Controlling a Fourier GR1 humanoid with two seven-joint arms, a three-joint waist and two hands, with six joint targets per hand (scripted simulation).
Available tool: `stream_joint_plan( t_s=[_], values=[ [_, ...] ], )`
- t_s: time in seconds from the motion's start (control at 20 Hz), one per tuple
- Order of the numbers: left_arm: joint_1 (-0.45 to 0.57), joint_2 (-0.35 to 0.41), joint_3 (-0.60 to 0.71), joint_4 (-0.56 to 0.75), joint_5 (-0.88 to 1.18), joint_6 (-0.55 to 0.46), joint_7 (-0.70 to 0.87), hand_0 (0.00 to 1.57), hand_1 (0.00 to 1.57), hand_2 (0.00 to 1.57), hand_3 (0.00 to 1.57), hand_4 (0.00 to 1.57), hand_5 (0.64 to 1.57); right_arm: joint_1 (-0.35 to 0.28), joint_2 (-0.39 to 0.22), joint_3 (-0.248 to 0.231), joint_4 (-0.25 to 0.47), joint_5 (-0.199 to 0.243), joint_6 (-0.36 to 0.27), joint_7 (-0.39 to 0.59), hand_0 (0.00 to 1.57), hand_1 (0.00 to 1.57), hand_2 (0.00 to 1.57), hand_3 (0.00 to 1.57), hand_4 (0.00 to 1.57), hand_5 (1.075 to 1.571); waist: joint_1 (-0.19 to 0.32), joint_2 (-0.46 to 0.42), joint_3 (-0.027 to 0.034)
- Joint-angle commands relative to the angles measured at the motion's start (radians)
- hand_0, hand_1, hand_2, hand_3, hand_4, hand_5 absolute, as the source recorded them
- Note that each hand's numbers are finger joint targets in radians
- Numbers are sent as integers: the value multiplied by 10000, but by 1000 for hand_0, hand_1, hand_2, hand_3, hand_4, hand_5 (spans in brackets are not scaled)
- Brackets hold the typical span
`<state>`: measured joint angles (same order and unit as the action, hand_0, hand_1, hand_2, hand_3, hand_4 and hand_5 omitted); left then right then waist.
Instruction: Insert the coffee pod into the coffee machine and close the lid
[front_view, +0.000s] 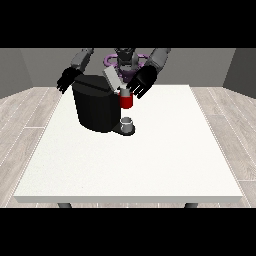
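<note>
Black fingers of the hand at the view's right, spread and relaxed, holding nothing, just beside a red thing at the machine and the raised grey lid. Hand at the view's left likewise open, behind the black coffee machine. Coffee pod visible as the grey thing atop the red one; a grey cup on the machine's base, above the white worktop. Probably best: straight fingers onto the lid, slow downward press. No readable brand or writing.
</note>
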<state>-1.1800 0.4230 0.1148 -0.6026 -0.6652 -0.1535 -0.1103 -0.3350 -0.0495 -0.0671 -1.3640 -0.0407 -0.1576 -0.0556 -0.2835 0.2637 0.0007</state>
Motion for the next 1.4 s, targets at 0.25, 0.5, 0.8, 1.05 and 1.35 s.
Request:
stream_joint_plan(
  t_s=[0.25, 0.5, 0.8, 1.05, 1.35],
  values=[
    [17, -152, -178, -37, -334, 174, 223, 1066, 1066, 1116, 945, 380, 1571, 289, 39, 24, 203, -8, 140, -539, 0, 0, 0, 0, 401, 1571, 18, 1, -2],
    [494, -143, -207, -111, -288, 53, -460, 1064, 1064, 1117, 952, 360, 1571, 558, -114, -36, 87, -19, 135, -162, 0, 0, 0, 0, 434, 1571, 190, -402, -5],
    [173, 770, -452, 27, -716, -481, -1115, 0, 0, 0, 0, 0, 1571, 389, 58, 52, -205, -17, 50, -457, 0, 0, 0, 0, 470, 1571, -30, 193, -4],
    [375, 246, -800, -46, -975, -759, -576, 0, 0, 0, 0, 0, 1571, 627, 167, -2, 123, 5, -151, -204, 0, 0, 0, 0, 419, 1571, 228, -542, -3],
    [60, 424, -530, -86, -1013, -504, -573, 0, 0, 0, 0, 0, 1571, 486, 44, 24, 220, 95, -42, -536, 0, 0, 0, 0, 338, 1571, 106, -161, -5]
  ],
)
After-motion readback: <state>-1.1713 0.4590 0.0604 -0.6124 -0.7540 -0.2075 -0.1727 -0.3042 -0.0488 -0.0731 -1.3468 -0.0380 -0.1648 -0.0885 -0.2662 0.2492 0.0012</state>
